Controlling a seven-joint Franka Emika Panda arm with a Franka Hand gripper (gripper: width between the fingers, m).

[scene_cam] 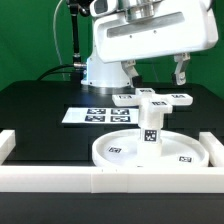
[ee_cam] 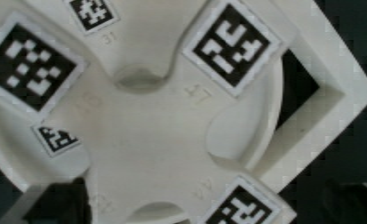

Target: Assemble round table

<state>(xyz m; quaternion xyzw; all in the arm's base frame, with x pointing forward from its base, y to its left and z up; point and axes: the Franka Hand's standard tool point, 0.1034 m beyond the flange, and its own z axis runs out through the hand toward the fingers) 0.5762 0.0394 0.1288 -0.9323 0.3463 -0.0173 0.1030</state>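
Black table [scene_cam: 30, 105], green backdrop; round disc [scene_cam: 115, 152] sits near the front rail [scene_cam: 60, 178], leg [scene_cam: 151, 125] upright on it, cross foot [scene_cam: 153, 98] on top. We see gripper [scene_cam: 155, 75] spread above the foot, empty. Rigid, light, slick plastic; we'd pinch one foot arm [ee_cam: 233, 45]

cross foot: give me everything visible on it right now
The cross-shaped foot is white, plastic-looking, with four flat arms carrying black-and-white square tags. It sits level on top of the upright leg, which stands in the middle of the round disc. The gripper hangs just above it; contact cannot be judged. The wrist view shows its hub and tagged arms close up.
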